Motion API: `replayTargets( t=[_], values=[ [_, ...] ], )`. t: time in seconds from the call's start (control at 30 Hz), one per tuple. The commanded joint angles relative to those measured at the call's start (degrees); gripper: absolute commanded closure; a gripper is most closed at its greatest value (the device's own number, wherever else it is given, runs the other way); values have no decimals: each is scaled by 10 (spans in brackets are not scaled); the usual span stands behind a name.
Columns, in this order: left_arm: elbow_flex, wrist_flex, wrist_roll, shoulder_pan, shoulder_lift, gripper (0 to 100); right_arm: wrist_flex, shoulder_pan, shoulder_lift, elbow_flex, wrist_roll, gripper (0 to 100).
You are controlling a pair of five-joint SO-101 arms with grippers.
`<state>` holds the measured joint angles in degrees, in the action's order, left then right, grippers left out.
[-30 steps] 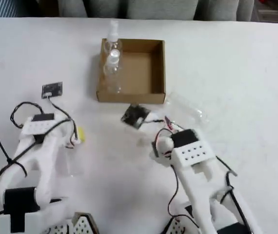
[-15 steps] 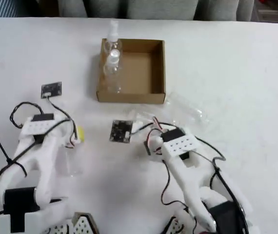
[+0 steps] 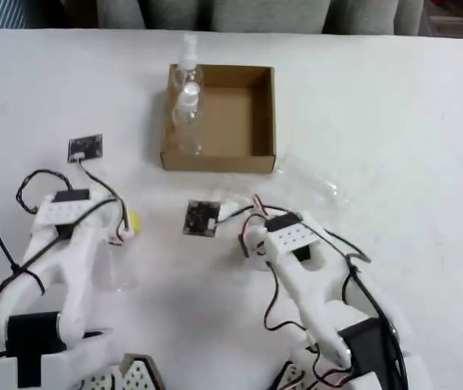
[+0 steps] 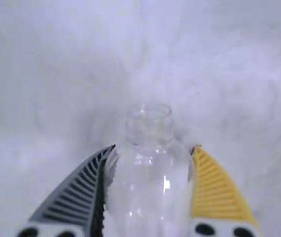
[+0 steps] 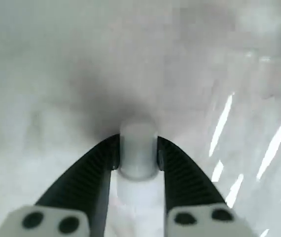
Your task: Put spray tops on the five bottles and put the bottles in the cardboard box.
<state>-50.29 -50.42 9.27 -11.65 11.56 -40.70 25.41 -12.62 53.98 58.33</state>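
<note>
The white table point(image 3: 394, 97) is carrying the cardboard box point(image 3: 219, 161), which is already housing two capped bottles point(image 3: 187, 101) along the wall on the left arm's side, so that share of the job is looking finished. The left gripper point(image 4: 153, 148) is clamping an open-necked bottle point(image 4: 148, 173) around its shoulder, well apart from the box. The right gripper point(image 5: 138, 142) is pinching a white spray top point(image 5: 138, 129) between its fingers, near the box's front wall. Another clear bottle point(image 3: 313, 180) is lying on its side just beside the box's front corner, apparently uncapped. Fitting the top onto the held bottle is seemingly coming next, with at least two bottles waiting to be boxed
</note>
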Motion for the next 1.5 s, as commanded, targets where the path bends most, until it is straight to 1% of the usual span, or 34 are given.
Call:
replayTargets(
  t=[0.0, 0.07, 0.17, 0.27, 0.33, 0.4, 0.5, 0.63, 0.77, 0.83, 0.93, 1.07, 1.17, 1.33, 1.47],
  values=[
    [3, 13, -7, -7, 29, 979, -32, -7, -7, -41, -66, 984],
    [3, 13, -7, -7, 29, 979, -82, -19, -27, -75, -120, 982],
    [3, 13, -6, -7, 29, 979, -149, -51, -65, -133, -229, 983],
    [3, 13, -6, -7, 29, 979, -189, -95, -104, -184, -343, 983],
    [3, 13, -6, -7, 30, 979, -211, -123, -130, -207, -405, 983],
    [3, 13, -5, -7, 31, 979, -228, -145, -154, -224, -449, 983],
    [3, 13, -5, 0, 32, 979, -255, -159, -192, -241, -491, 983],
    [2, 13, -4, 26, 32, 979, -266, -153, -246, -244, -520, 983],
    [7, 9, -4, 51, 54, 980, -267, -106, -285, -240, -495, 983],
    [4, 8, -4, 58, 99, 980, -267, -101, -309, -242, -481, 983],
    [-7, -4, -4, 75, 194, 980, -265, -100, -356, -242, -479, 983],
    [-27, -3, -4, 135, 323, 977, -254, -96, -443, -244, -480, 983],
    [-29, -3, -4, 192, 408, 976, -191, -95, -506, -244, -483, 983],
    [-41, -2, -4, 280, 519, 976, -33, -95, -582, -242, -483, 983],
    [-97, 44, -8, 339, 596, 976, 77, -95, -610, -244, -484, 983]
  ],
)
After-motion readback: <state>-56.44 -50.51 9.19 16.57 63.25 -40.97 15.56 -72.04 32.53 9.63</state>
